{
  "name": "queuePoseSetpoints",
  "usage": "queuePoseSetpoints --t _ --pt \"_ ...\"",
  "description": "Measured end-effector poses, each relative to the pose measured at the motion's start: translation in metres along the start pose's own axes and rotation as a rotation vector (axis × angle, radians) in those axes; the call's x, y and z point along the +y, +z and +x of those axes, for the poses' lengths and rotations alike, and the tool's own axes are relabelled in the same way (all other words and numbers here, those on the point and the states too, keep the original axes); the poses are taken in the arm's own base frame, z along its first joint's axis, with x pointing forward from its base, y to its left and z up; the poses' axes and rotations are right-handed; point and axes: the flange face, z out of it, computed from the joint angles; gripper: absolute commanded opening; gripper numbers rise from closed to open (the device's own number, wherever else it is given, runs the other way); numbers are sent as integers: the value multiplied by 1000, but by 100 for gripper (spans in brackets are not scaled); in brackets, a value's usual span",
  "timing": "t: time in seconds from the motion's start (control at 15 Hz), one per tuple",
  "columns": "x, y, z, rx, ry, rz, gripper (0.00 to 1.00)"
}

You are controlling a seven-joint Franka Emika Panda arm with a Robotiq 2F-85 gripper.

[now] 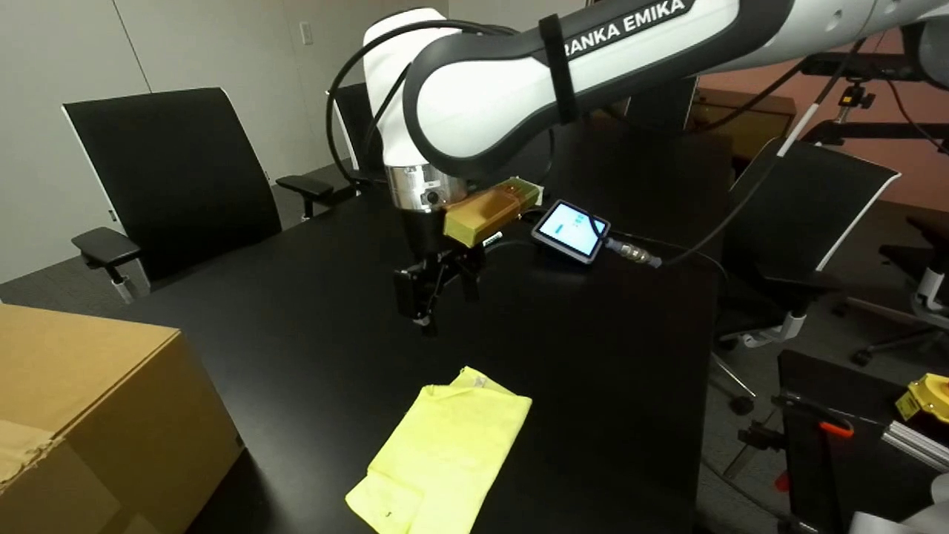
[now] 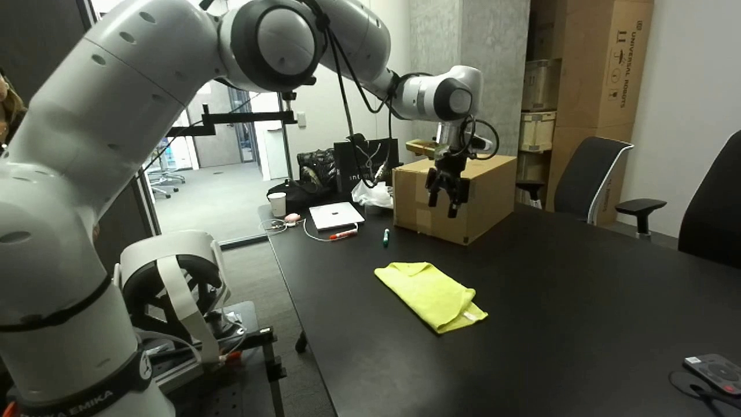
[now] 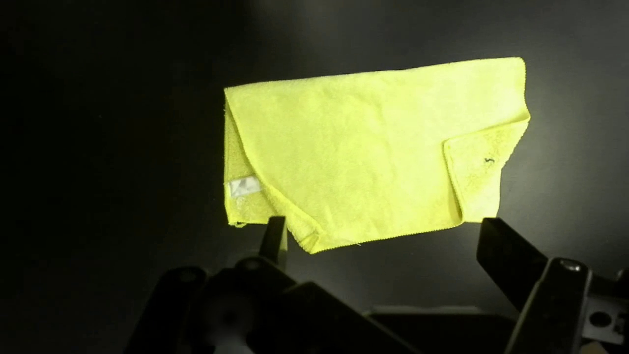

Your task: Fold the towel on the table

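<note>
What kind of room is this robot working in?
Likely an office meeting room, perhaps doubling as a robot lab: chairs stand on both sides of a large dark table, and a tall carton marked "Universal Robots" stands beyond it.

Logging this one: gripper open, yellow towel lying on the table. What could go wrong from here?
Uneven grasp: the yellow towel has misaligned layers at one end, where a white label shows, so the open gripper might catch only one.
Messy fold: a corner flap at the opposite end looks turned over, and folding further could trap it inside.
Missed pinch: the towel lies fairly flat on the table, so the fingers may slide across it without catching an edge.
</note>
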Motion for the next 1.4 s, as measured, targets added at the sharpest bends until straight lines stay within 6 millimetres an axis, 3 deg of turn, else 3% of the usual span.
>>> queuePoseSetpoints --t 0.53,1.4 --pt "17 -17 -79 -58 80 -25 100" --pt "53 -21 -270 -154 18 11 100"
